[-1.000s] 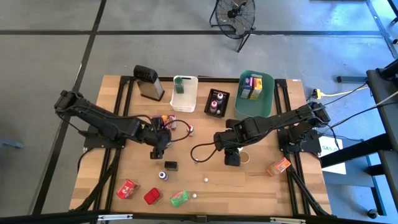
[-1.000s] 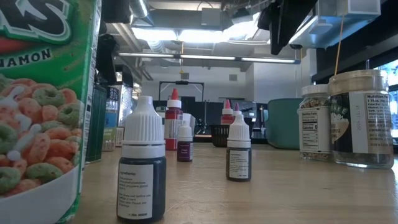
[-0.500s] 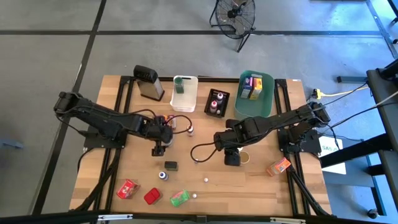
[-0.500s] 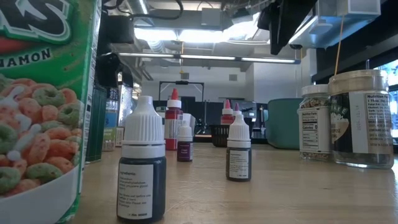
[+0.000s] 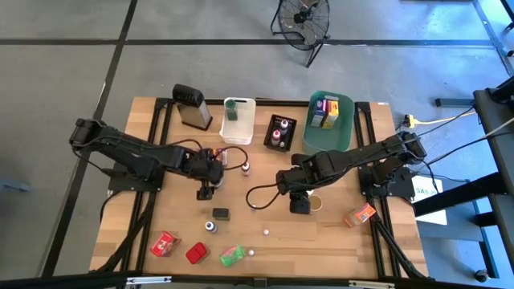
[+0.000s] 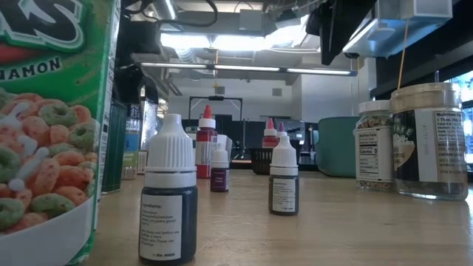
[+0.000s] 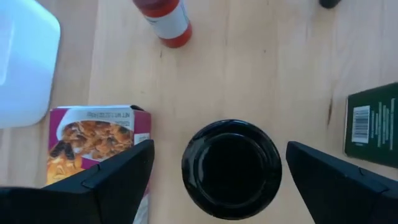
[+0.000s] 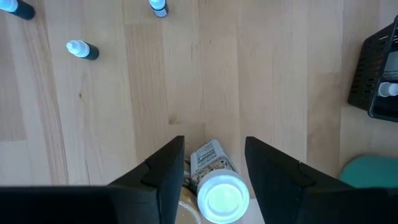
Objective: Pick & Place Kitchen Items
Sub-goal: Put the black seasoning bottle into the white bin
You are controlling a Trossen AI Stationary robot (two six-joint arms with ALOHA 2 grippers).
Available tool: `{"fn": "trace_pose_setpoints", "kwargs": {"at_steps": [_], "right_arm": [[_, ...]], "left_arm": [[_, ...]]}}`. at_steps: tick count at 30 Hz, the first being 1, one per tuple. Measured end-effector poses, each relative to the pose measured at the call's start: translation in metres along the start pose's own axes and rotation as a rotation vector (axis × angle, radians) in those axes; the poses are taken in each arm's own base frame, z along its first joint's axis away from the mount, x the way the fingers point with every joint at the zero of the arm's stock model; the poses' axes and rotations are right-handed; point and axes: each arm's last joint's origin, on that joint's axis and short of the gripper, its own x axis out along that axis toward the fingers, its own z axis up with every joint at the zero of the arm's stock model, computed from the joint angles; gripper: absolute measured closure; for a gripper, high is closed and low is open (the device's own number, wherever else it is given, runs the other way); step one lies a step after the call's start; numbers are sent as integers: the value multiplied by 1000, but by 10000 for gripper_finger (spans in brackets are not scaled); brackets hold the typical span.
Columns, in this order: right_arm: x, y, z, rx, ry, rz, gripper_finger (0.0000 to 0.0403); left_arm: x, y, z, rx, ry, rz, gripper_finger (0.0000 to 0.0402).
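Observation:
My left gripper (image 5: 206, 193) (image 7: 221, 148) is left of the table's middle. It points down, open wide, one finger on each side of a black-lidded jar (image 7: 231, 168), with a gap on both sides. My right gripper (image 5: 299, 205) (image 8: 214, 142) hangs near the table's middle, part open. It is above a white-lidded jar (image 8: 222, 194) (image 6: 373, 144) that stands on its base beside a beige-lidded jar (image 5: 315, 202) (image 6: 429, 140). In the low view its dark fingers (image 6: 336, 37) end above the jar tops.
A pink packet (image 7: 93, 140), a dark green box (image 7: 373, 124) and a red-capped bottle (image 7: 165, 18) lie close around the black-lidded jar. Red packets (image 5: 165, 243), a green packet (image 5: 232, 255), an orange packet (image 5: 360, 214) and small bottles (image 5: 210, 227) are scattered nearer. White (image 5: 238, 120), black (image 5: 279, 132) and teal bins (image 5: 328, 120) and a grater (image 5: 191, 106) line the far edge.
My left gripper has swung a little toward the table's far right and sunk slightly over the black-lidded jar, then stopped. Its fingers have stayed open.

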Motion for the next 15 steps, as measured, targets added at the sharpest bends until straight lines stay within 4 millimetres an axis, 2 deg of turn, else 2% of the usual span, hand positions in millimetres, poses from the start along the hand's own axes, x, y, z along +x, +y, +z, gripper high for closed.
{"fn": "trace_pose_setpoints", "kwargs": {"at_steps": [5, 15], "right_arm": [[0, 1, 0, -3, 0, 1, 231], [0, 1, 0, -4, -2, 2, 231]], "left_arm": [[1, -2, 0, 7, 6, -18, 41], [21, -6, -1, 44, 84, -6, 41]]}}
